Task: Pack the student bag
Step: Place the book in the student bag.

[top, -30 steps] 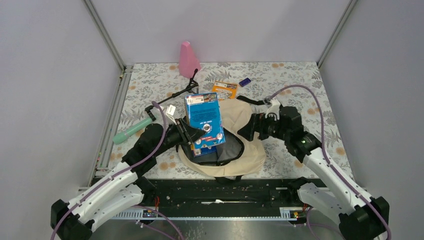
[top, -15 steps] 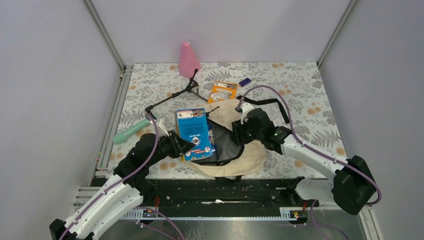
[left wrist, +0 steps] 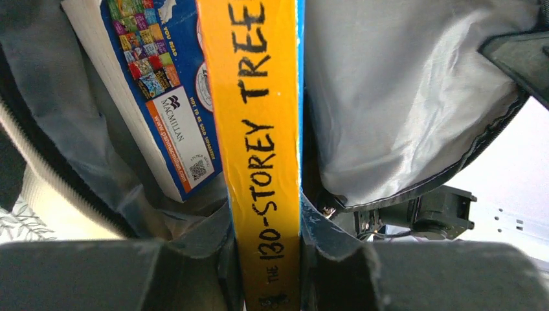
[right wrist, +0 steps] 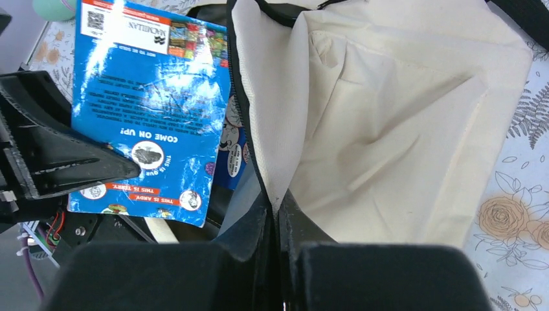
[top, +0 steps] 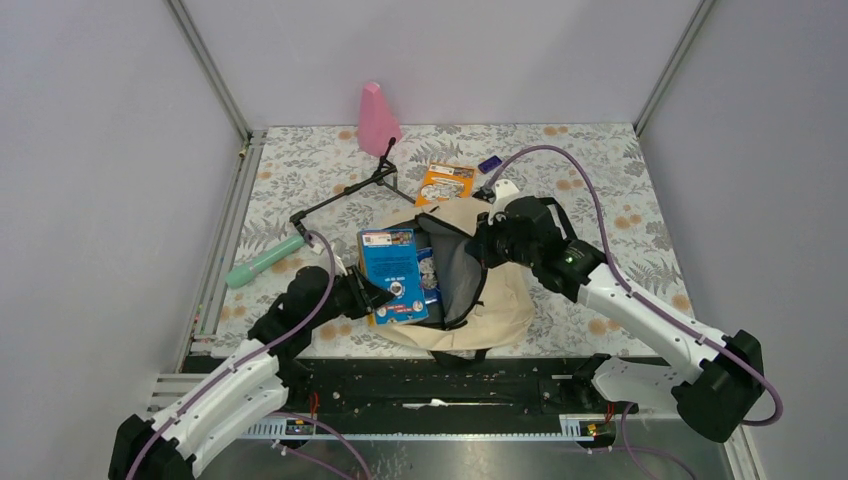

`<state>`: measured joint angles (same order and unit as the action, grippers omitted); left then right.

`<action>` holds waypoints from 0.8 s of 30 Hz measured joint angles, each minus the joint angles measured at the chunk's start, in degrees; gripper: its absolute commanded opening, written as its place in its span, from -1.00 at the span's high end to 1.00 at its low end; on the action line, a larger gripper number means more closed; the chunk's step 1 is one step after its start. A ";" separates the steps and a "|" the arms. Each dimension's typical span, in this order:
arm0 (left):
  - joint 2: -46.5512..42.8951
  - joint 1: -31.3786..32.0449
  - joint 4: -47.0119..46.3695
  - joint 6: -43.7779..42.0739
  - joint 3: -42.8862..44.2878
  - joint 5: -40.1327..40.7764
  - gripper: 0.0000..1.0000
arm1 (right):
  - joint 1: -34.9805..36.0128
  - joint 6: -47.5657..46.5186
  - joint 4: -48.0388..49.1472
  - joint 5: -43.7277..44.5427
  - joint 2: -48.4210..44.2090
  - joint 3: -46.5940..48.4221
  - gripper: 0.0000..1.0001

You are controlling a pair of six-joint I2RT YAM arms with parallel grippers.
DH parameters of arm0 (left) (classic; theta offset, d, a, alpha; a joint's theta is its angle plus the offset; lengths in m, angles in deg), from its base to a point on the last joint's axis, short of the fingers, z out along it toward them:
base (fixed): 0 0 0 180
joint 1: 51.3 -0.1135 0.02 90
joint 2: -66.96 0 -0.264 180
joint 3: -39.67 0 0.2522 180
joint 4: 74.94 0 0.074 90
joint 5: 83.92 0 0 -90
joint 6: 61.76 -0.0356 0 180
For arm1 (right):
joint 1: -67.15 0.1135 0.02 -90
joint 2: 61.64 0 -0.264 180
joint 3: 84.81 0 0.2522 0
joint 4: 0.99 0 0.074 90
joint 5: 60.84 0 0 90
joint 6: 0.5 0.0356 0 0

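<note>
Far left on the flowered table (top: 620, 170): a green tube (top: 262, 262), flat, close to the side rail. Next to the right, a thin black stand (top: 340, 190) with legs spread. Behind it, at the back edge, a pink cone (top: 377, 118), upright.

Left gripper (left wrist: 268, 259) low at the left side of the bag (top: 500, 300), fingers (left wrist: 129, 278) clamped on a book (left wrist: 265, 129), one on each side of its yellow spine. Book tilted, blue cover up in the overhead view, far end between the grey lining walls of the bag's mouth. Just left of it in the wrist view, a second book (left wrist: 162, 97) inside the bag, back cover showing.

Bag in the middle of the table near the front edge: cream cloth, lying flat, mouth gaping toward the left arm, dark lining visible.

Behind the bag, an orange packet (top: 446, 183) flat on the table; touching the bag or just beside it, impossible to tell. A little further right, a small dark blue thing (top: 489, 163), too small to name.

Right gripper (right wrist: 277, 220) at the right side of the mouth, fingers together, pinched on the bag's black-trimmed rim, rim held up off the table.
</note>
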<state>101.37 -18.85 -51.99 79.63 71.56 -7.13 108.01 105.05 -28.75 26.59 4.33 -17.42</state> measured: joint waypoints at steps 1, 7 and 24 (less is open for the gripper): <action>1.42 -0.26 -2.45 0.26 -1.05 -1.09 1.00 | 0.02 0.31 -0.31 -0.04 -0.17 0.11 1.00; 5.03 -1.25 -10.58 0.09 -1.99 -4.02 1.00 | 0.02 1.90 -1.40 -0.28 -0.26 0.13 1.00; 24.28 -4.87 -29.27 1.64 -7.15 -6.67 1.00 | 0.11 4.42 -4.81 -2.05 -2.21 4.48 1.00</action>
<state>125.65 -23.73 -81.25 81.27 64.42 -13.80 108.12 109.47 -33.55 24.54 2.12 -12.94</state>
